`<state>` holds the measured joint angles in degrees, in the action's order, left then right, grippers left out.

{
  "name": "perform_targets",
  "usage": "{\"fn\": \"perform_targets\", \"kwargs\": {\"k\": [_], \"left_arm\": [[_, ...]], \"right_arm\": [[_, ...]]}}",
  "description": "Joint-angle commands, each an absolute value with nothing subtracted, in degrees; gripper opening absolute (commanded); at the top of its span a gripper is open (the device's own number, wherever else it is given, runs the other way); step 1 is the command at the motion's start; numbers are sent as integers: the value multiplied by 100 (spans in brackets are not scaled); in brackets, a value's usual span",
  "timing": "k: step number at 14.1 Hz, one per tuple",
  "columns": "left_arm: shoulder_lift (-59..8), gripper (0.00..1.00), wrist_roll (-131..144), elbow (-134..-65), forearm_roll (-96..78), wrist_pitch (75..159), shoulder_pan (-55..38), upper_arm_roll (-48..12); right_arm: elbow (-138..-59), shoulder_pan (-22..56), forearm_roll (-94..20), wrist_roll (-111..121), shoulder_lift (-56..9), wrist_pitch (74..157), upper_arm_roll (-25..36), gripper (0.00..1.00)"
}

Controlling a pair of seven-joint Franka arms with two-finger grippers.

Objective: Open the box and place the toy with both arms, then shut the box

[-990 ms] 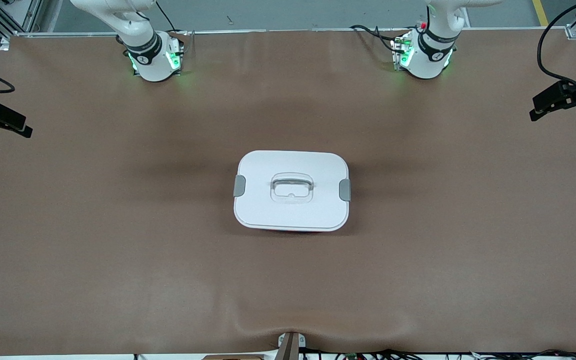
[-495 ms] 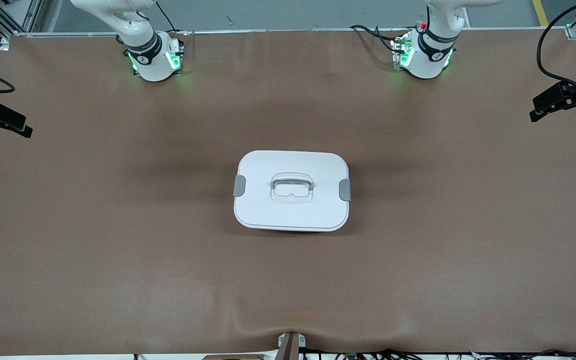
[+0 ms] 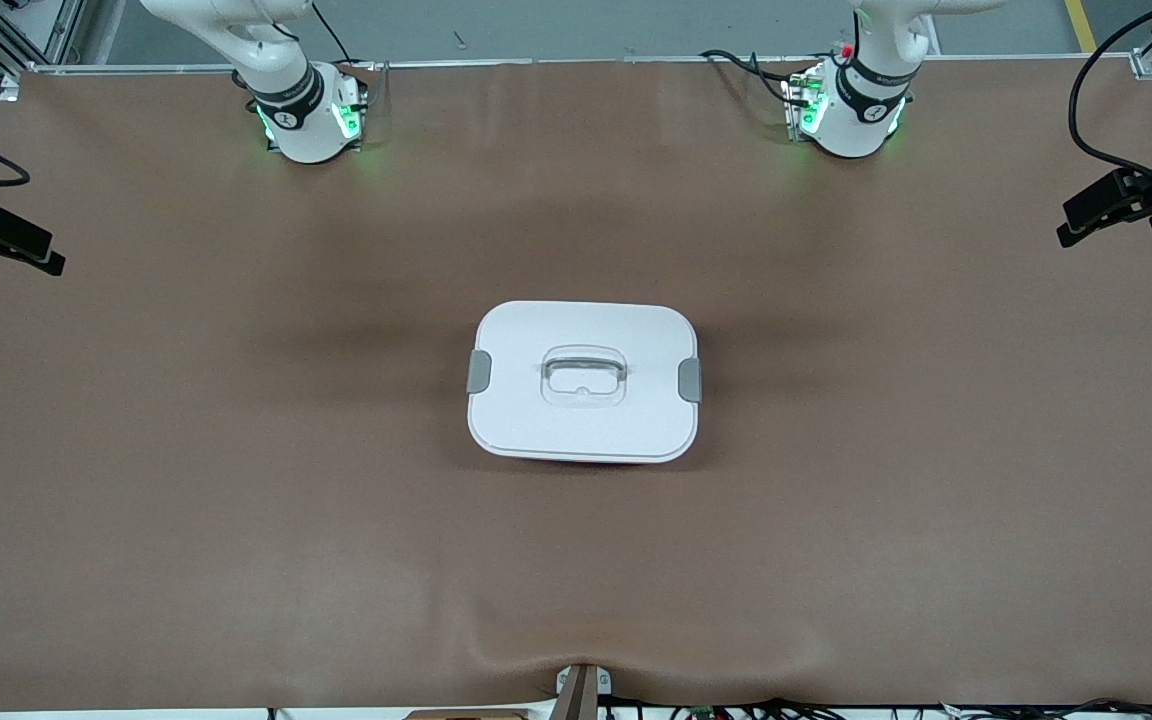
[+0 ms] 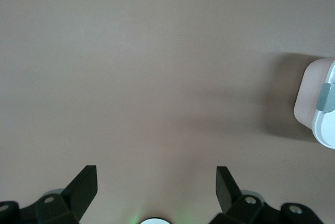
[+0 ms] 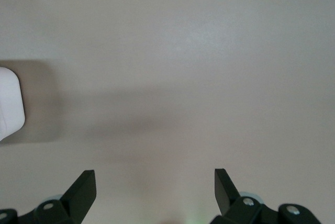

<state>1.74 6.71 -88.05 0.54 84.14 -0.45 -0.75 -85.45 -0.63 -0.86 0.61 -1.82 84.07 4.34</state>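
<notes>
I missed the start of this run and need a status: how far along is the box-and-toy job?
The box sits mid-table with its lid on and both grey latches down, and no toy is in view, so either nothing has started or all is finished; I cannot tell. The left gripper and right gripper are open over bare table, holding nothing.
</notes>
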Motion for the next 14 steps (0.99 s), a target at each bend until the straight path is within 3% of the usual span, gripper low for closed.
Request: {"fn": "perform_targets", "kwargs": {"k": [1, 14], "left_arm": [[123, 100, 721, -8764, 132, 8473, -79, -70], [-18, 100, 817, -8587, 123, 8455, -88, -211]], "right_arm": [[-8438, -26, 9, -35, -220, 8323, 431, 100], [-8438, -26, 9, -35, -220, 8323, 431, 100]]}}
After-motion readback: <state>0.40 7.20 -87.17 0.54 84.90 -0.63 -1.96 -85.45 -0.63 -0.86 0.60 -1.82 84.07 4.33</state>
